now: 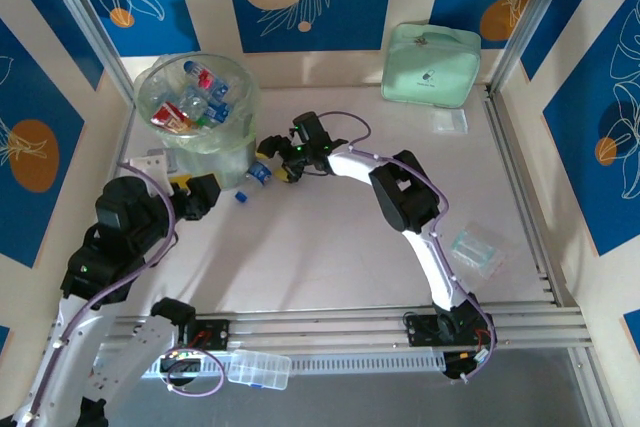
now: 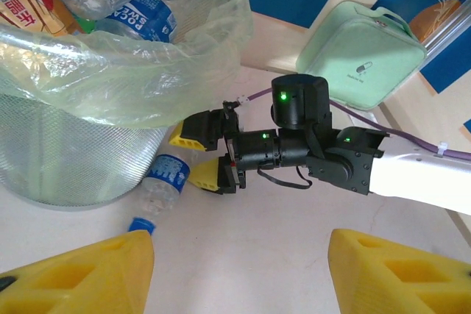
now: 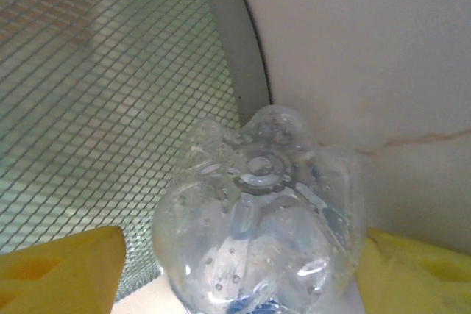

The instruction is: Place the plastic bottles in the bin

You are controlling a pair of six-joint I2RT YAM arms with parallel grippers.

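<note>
The bin (image 1: 195, 102) stands at the back left, a round metal mesh basket with a clear bag liner, holding several crushed plastic bottles (image 1: 185, 107). One clear bottle (image 1: 258, 175) with a blue label and blue cap lies on the table against the bin's foot. My right gripper (image 1: 272, 159) is open, and the bottle's base (image 3: 257, 211) lies between its yellow fingers; the left finger (image 3: 59, 270) stands apart from it. My left gripper (image 2: 243, 277) is open with nothing in it, high above the table, facing the bin's wall (image 2: 66, 159).
A mint-green zip pouch (image 1: 432, 64) leans at the back wall. A flat clear lidded box (image 1: 476, 250) lies at the right, a smaller clear one (image 1: 449, 122) near the pouch, another (image 1: 259, 370) on the front rails. Metal frame rails edge the table.
</note>
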